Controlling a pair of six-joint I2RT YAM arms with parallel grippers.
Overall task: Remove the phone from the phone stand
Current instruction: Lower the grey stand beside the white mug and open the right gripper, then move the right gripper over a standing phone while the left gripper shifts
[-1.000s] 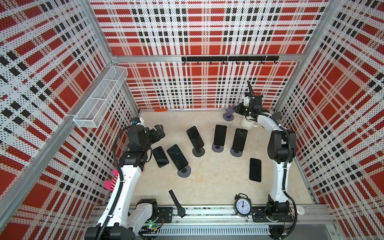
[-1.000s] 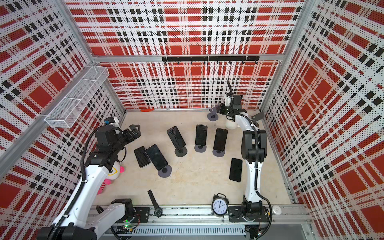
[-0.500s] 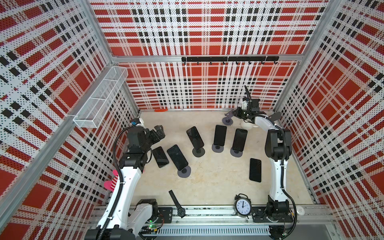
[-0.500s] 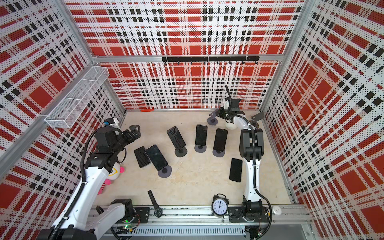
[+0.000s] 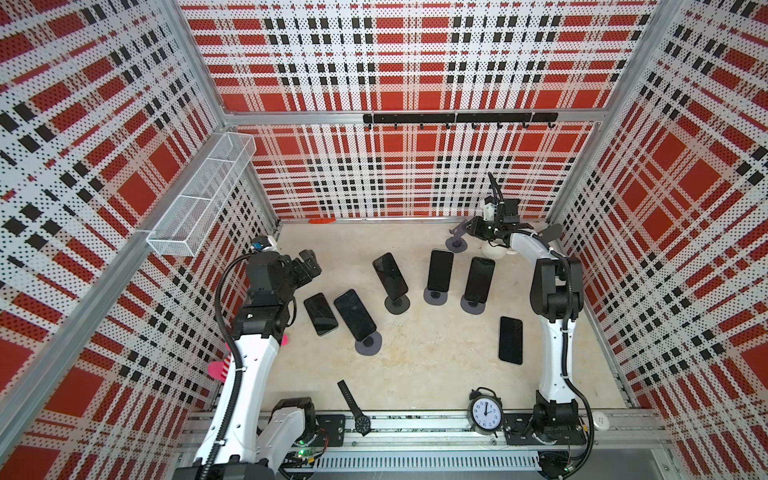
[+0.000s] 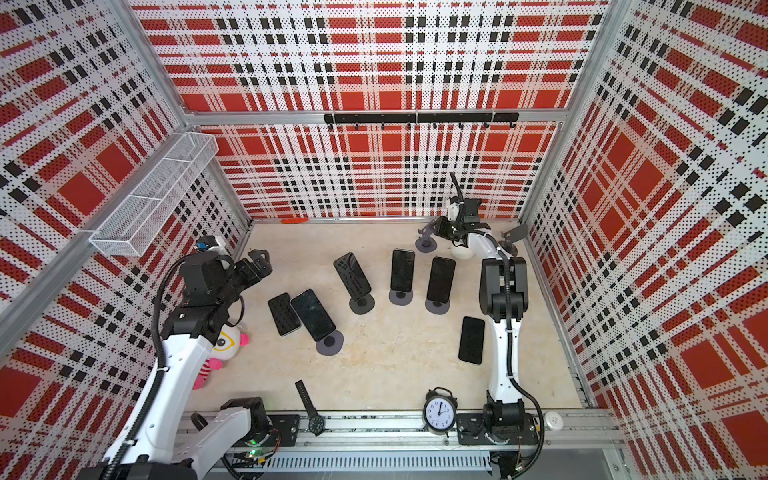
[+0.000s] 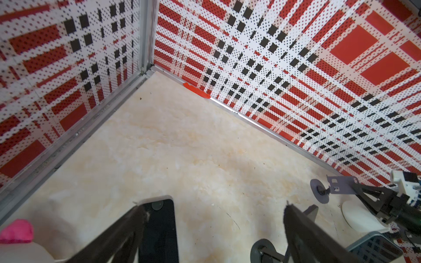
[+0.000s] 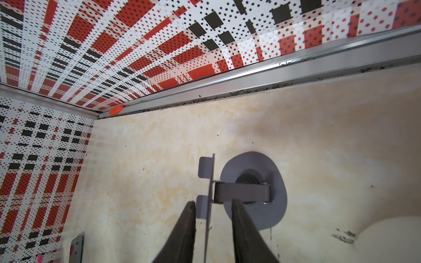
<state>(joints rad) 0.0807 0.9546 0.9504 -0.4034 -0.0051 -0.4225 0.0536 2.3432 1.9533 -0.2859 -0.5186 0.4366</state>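
My right gripper (image 8: 213, 202) has its fingers slightly apart, one on each side of the thin back plate of an empty phone stand (image 8: 241, 190) near the back wall. A gap shows on both sides, so I judge that I clamp nothing. A white rounded object (image 8: 387, 239) sits just beside that stand's base. The real work lies toward the middle: in a top view the nearest propped phone (image 5: 440, 270) leans on its grey stand (image 5: 434, 297), with a second propped phone (image 5: 479, 279) just beside it and a third propped phone (image 5: 390, 274) and a fourth propped phone (image 5: 354, 309) further left. My left gripper (image 7: 214, 208) hangs wide open above a flat phone (image 7: 161, 227) that already lies on the tabletop (image 5: 415, 374). If I pull back crookedly, a finger could hook the plate and tip the empty stand toward the nearest propped phone. These stands look light, so lifting a phone at a slant might drag its stand along or topple the neighbour.
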